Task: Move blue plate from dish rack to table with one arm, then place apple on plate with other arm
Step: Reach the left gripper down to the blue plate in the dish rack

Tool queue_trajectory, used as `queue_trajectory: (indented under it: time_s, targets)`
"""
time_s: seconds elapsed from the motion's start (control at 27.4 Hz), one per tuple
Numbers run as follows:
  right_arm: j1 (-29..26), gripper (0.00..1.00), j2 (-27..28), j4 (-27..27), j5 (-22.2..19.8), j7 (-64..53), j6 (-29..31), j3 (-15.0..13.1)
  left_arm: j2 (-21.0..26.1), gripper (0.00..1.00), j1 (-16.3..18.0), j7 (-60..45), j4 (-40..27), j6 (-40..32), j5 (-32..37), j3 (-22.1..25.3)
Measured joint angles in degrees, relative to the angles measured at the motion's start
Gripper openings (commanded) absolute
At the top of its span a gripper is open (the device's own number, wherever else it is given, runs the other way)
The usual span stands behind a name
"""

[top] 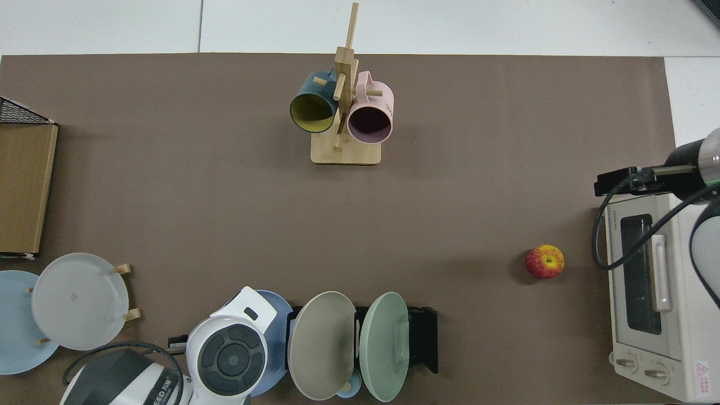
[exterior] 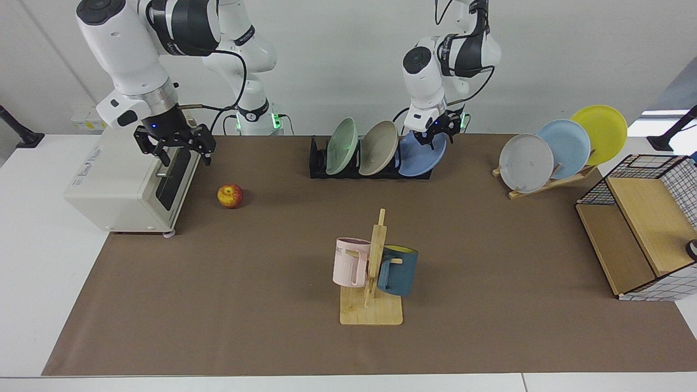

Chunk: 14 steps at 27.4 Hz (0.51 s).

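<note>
Two arms, one job under way: the left gripper (exterior: 434,137) sits at the upper rim of the blue plate (exterior: 421,158), its dark fingers down at the edge, though whether they are closed on the rim or merely straddling it cannot be told from either view. From above, the arm's white wrist hides the contact point altogether. The plate leans in the end slot of the black dish rack (exterior: 318,166), next to a beige plate (exterior: 377,148) and a green plate (exterior: 341,146) in the slots beyond.

Across the table (exterior: 245,305), the right gripper (exterior: 174,142) waits with its fingers spread apart, hanging in front of a white toaster oven (exterior: 120,185). The apple (exterior: 230,196) lies on the brown mat nearby, untouched and close to the oven's front.

Judging from this position, the lift is the risky part. A grip on a thin rim could let the plate pivot or slip as it comes clear of the dividers, and a sideways pull might knock the beige plate beside it or drag the rack. A wooden mug stand (exterior: 371,305) holding a pink mug (exterior: 349,261) and a dark blue mug (exterior: 397,270) occupies the middle of the mat, so a set-down too near it could clip it.
</note>
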Motion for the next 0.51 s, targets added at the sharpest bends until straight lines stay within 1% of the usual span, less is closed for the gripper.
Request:
queue_trajectory:
  time_s: [0.07,0.51]
  targets:
    - [0.0,1.0,0.0,0.0,0.0,0.0,0.0,0.0,0.0,0.01,0.4,0.3,0.2,0.0,-0.1,0.1]
    - [0.0,1.0,0.0,0.0,0.0,0.0,0.0,0.0,-0.5,0.0,0.8,1.8,3.1,-1.3,-0.7,0.0]
